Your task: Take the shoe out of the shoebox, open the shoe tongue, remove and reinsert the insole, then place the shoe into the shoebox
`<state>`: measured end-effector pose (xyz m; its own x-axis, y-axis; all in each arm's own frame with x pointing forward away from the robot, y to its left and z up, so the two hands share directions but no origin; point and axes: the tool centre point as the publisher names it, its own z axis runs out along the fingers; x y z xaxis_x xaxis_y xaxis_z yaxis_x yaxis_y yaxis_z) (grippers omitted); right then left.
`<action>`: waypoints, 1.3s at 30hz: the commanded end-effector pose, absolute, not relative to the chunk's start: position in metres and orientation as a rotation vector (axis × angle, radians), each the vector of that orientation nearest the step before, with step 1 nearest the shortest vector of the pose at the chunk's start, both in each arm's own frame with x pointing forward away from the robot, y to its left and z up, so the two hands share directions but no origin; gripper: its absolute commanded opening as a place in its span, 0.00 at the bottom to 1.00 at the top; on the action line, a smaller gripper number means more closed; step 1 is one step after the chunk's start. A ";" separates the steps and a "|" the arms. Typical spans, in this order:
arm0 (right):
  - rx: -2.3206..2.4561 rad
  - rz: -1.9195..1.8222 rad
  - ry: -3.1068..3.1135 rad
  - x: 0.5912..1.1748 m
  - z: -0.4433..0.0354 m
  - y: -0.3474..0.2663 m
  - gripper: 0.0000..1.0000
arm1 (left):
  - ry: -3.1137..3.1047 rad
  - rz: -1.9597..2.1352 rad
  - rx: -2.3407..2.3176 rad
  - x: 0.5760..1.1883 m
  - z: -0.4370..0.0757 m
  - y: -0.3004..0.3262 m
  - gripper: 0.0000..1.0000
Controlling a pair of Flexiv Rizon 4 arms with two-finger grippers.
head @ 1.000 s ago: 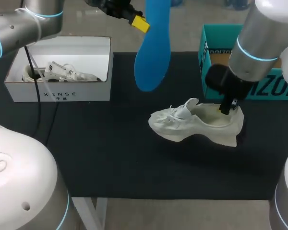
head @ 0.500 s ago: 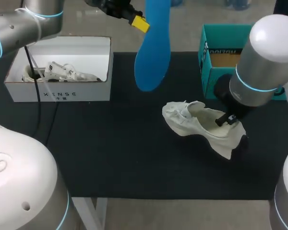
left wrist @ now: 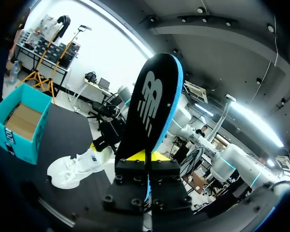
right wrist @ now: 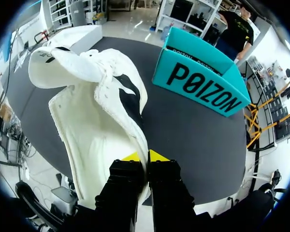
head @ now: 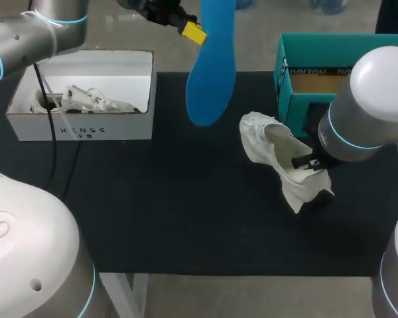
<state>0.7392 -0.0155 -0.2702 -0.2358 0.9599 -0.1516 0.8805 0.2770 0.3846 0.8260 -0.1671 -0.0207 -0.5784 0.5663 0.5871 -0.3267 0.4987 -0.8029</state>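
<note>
Shoe (head: 276, 151) tilted in right hand (right wrist: 145, 156), left hand (head: 196, 31) high, gripping insole (head: 212, 79)

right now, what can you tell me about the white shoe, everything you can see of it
The shoe is an off-white sneaker of soft-looking fabric with a thick pale sole and a pale lining inside its wide-open mouth. It sits tilted over the black table cover, toe towards the far left and heel towards the table's near edge. The right gripper has its fingers shut on the rim of the opening near the heel. Whether the sole touches the cover I cannot tell.
</note>
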 end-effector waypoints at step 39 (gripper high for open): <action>2.211 0.447 1.816 0.709 -0.342 0.047 0.00 | -1.824 1.219 -0.202 0.827 -0.021 -0.167 0.00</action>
<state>0.7065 0.0447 -0.3297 0.1789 0.9813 0.0711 0.9066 -0.1925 0.3756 0.8260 -0.1671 -0.0207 -0.5784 0.5664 0.5871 -0.3267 0.4986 -0.8029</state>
